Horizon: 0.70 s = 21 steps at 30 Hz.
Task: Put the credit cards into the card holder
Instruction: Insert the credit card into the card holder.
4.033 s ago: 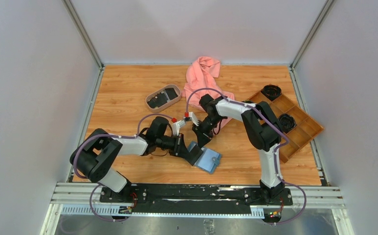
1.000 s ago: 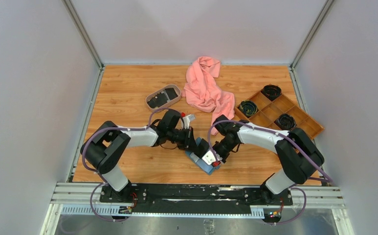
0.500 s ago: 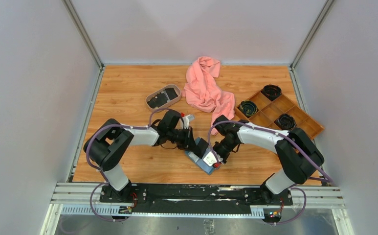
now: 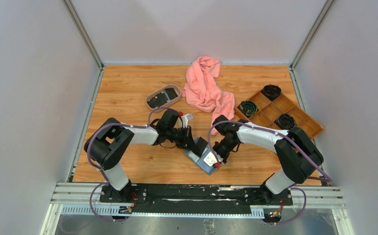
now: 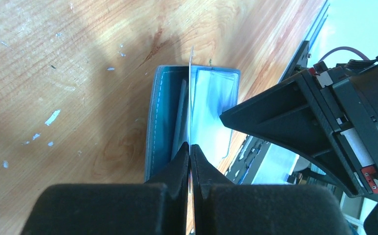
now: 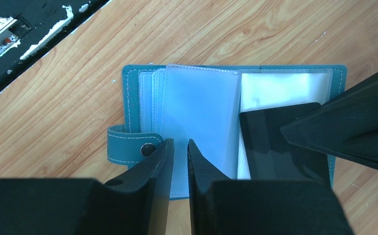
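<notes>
Two arms, top view: left arm and right arm meet at the card holder, which lies open on the wooden tabletop.
Left wrist: left fingers are pressed on a credit card, seen edge-on, its long axis pointing straight ahead over the holder's fold.
Right wrist: right fingers sit a sliver apart over a clear leaf, with the card just beside it; whether they grip it we cannot tell.
Coming move: we judge the card slides under that leaf.
Room: tight, as both arms crowd the holder.

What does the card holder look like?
On the wooden table, look near the front middle, where the left gripper and right gripper meet. The card holder lies open there: flat and teal-blue, with a snap tab, unlike the pink cloth behind.
</notes>
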Tool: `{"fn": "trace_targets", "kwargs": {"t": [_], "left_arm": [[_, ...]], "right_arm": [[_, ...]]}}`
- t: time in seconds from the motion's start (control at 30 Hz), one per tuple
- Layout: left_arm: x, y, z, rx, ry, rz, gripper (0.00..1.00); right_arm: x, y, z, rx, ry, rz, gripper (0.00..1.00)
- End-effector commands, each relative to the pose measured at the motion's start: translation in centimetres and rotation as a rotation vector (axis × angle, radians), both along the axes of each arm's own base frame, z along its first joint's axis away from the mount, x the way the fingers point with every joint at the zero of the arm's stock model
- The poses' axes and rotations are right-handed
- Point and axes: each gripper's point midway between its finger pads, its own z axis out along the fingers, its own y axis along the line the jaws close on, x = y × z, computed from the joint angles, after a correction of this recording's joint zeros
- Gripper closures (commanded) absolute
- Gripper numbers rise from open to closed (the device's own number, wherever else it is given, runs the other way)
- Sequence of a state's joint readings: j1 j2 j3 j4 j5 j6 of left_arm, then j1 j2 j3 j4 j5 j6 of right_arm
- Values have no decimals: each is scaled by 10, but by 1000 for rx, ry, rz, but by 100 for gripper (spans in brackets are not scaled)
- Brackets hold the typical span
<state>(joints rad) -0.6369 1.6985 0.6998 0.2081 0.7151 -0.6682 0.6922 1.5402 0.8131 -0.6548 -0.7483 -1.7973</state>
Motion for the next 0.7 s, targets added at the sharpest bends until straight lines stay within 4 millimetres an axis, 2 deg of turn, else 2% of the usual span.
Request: {"fn": "trace_targets", "kwargs": {"t": [0.0,0.2,0.4,0.67], "left_arm": [[-11,0,-10,6,15,-41,100],[-18,-1,-9,-4,23,-58,100],[-16,-5,5,-35,17,-46,100],[-13,-7,9,-53,12,-27,100]], "right_arm": [[-18,-17,-13,-104,59,24,79],[-18,-17,-13,-107,59,25,79],[-18,-17,-14,-109,58,28,79],[-19,-18,-13,-110,56,34,79]]}}
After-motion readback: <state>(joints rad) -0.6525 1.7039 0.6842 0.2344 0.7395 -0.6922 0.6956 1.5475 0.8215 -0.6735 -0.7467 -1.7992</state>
